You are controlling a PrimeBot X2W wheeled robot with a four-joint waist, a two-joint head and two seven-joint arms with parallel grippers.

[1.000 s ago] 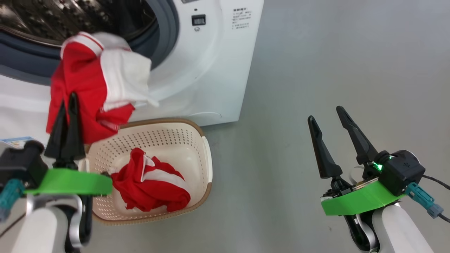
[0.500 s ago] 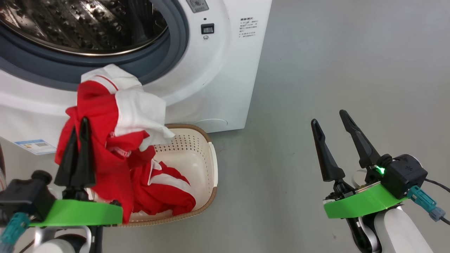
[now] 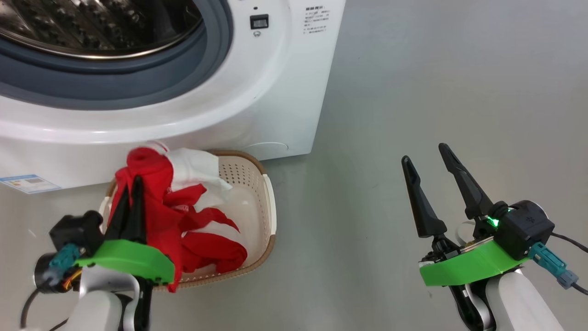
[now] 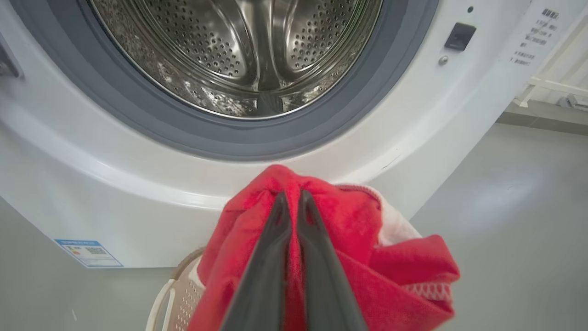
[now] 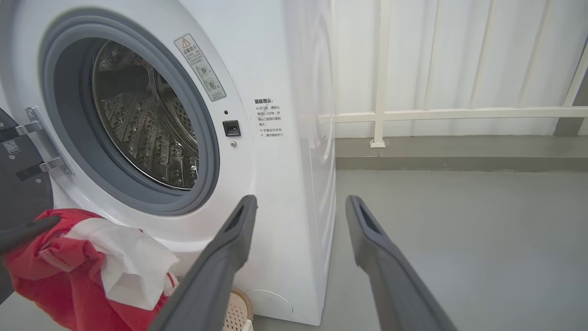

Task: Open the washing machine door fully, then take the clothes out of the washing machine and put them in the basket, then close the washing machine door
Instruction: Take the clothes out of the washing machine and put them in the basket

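Observation:
The washing machine stands open, its steel drum bare inside. A dark edge of the washing machine door hangs swung out on its hinge at the left of the right wrist view. My left gripper is shut on a red and white garment, low over the basket, the cloth draping into it. A second red garment lies on the basket floor. The held garment bunches around my left gripper. My right gripper is open and holds nothing, off to the right over the floor.
Bare grey floor stretches to the right of the machine. A white railing and wall stand behind it. A blue-bordered label sits low on the machine's front, just left of the basket.
My left gripper has carried the red and white garment down from the drum opening to the basket, where it now drapes over the other garment. The right gripper has stayed put.

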